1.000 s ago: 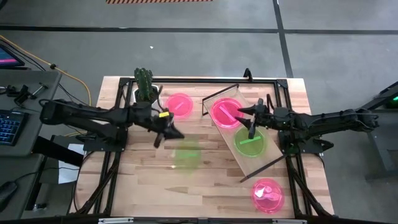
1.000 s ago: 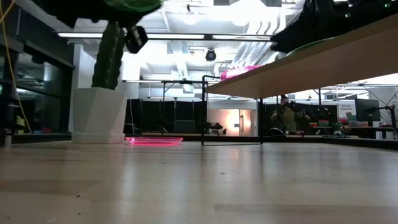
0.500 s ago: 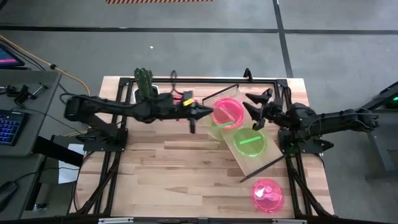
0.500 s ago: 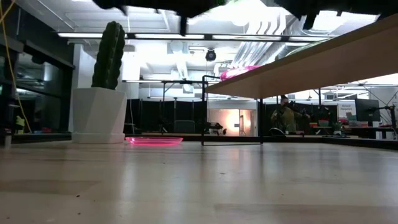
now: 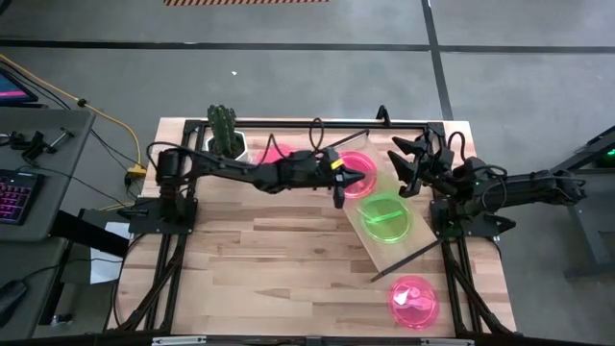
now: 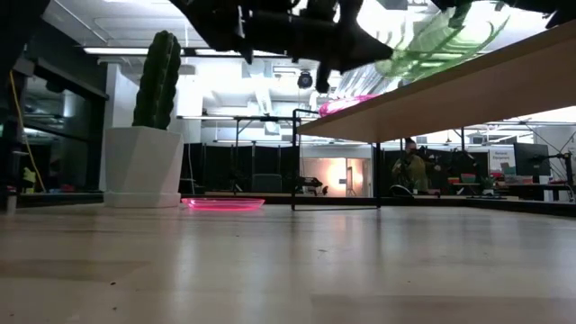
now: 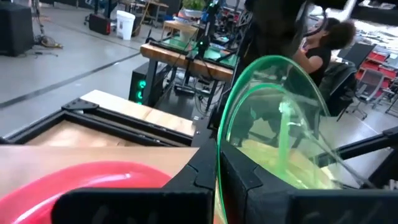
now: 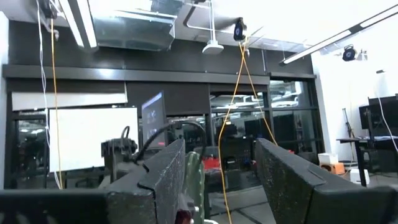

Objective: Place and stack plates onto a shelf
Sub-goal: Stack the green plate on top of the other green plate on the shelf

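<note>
Tabletop holds three pink plates [image 5: 413, 299]; left pincer [image 5: 343, 188] clamps one of two green plates [image 5: 386, 215]; right pincer [image 5: 402, 165] part open.

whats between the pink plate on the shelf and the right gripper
In the high view, a green plate reaches between the pink plate and the open right gripper; the left gripper holds it.

Grey concrete floor [image 5: 317, 86] with black tape lines; keyboard [image 5: 13, 197] on side desk; white ceiling strip lights [image 6: 225, 51]; dark-framed windows.
</note>
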{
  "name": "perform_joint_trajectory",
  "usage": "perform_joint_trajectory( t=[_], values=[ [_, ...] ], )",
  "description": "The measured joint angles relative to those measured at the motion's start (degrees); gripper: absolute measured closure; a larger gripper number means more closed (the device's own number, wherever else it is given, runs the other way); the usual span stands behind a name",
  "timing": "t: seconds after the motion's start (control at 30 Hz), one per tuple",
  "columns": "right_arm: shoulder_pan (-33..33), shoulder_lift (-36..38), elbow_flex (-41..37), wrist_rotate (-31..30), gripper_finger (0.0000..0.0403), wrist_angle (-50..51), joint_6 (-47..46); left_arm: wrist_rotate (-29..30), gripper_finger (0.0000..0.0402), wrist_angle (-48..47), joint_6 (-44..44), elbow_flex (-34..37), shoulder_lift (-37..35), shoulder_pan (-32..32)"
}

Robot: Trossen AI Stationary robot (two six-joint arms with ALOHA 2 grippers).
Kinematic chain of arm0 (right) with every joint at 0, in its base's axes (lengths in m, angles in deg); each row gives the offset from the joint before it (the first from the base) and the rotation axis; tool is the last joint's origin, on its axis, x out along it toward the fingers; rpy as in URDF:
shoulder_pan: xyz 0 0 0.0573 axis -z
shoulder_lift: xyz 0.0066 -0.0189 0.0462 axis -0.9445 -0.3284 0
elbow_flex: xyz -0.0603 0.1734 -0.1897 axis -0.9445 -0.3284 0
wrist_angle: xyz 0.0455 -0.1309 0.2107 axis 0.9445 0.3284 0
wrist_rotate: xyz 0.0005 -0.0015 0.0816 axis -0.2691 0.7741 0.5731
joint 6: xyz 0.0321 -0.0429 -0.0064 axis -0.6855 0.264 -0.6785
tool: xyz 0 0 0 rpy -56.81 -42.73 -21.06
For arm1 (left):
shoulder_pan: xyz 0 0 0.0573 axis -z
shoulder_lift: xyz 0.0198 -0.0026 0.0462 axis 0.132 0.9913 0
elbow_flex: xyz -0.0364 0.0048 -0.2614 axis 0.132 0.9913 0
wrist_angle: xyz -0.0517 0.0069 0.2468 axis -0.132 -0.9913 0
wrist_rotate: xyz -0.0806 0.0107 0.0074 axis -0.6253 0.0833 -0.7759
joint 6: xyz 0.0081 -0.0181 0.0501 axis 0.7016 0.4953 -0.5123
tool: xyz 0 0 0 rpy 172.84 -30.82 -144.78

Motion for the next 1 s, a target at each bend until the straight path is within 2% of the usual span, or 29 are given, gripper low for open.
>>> perform_joint_trajectory(
  t=[0.2,0.43,0.8,1.0],
  values=[
    [0.0,0.6,0.0,-0.5,0.0218,1.9,1.4,-0.4,0.0401,0.0,0.7,-2.1,2.5,0.3],
    [0.0,0.5,0.0,-3.9,0.0218,3.4,1.5,-1.9,0.0401,1.4,-0.2,-2.7,3.3,1.3],
    [0.0,0.5,0.0,-4.1,0.0218,3.4,1.6,-1.9,0.0401,4.3,-9.6,-2.7,3.3,2.4],
    [0.0,0.5,0.0,-4.5,0.0218,3.3,1.5,-3.1,0.0401,8.5,-9.0,-4.1,5.2,2.4]
  ],
)
